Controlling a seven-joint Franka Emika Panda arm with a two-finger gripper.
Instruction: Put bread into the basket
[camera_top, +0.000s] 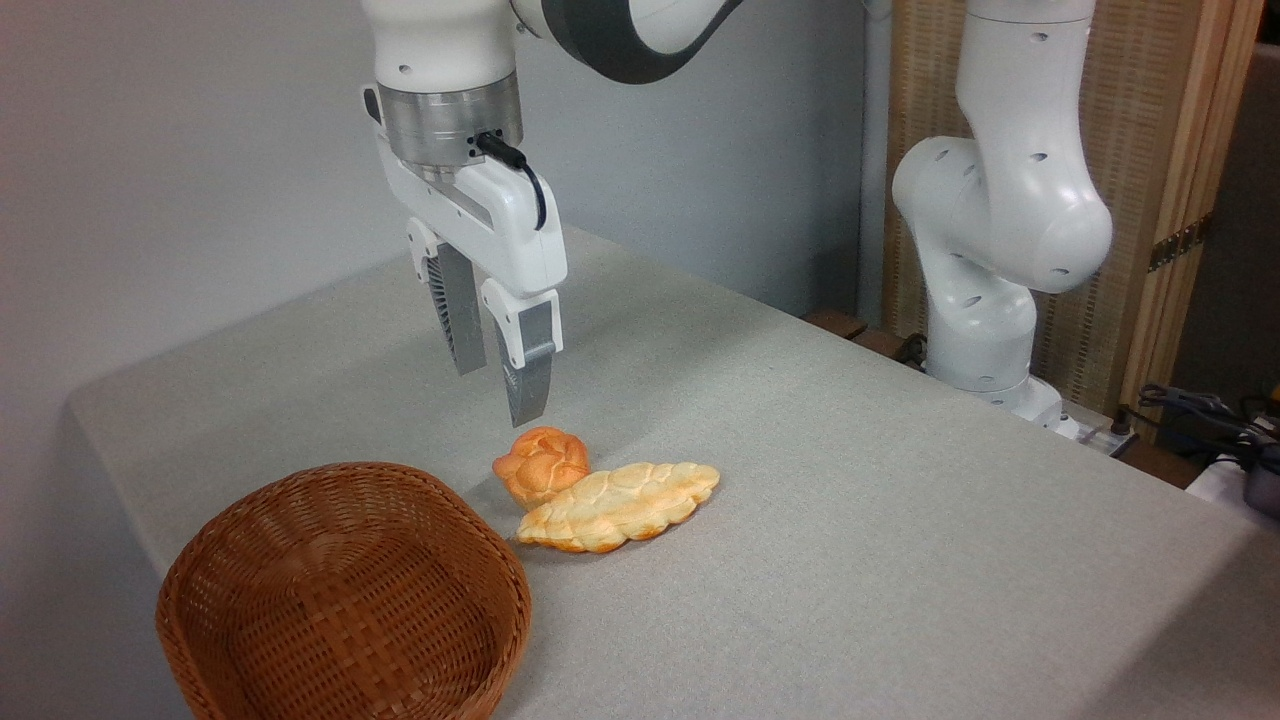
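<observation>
Hanging nose-down over the table (850, 480), a Franka gripper (497, 385) with both grey fingers spread apart and nothing between them. Poised directly above the knotted bun (541, 464), nearer fingertip (527, 405) well above its lumpy top, no contact visible. Mounted under a silver wrist collar (450, 115), with a black cable (520, 175) plugged in at the side and looping down the white gripper body. Running up out of the top edge, the white forearm and a dark grey joint band (620, 40), both cropped there. Standing at the far right edge of the table, the arm's base column (985, 330), with a bulbous joint housing above it and its upper end also cropped.

Resting on the grey cloth, the small orange-golden bun, touching or just overlapped at its right by a longer, paler braided loaf (620, 505) lying flat and slanted. Impossible to tell whether the bun's lower right side sits under the loaf or merely against it. Sitting near the bun at lower left, apart from it, a brown wicker basket (230, 560) with nothing inside; bottom of the basket cut off by the lower frame edge.

Showing partly at the far right, a tangle of dark cables (1200, 410), blurred and cropped. Standing behind the base, a woven reed screen in a wooden frame (1150, 130).
</observation>
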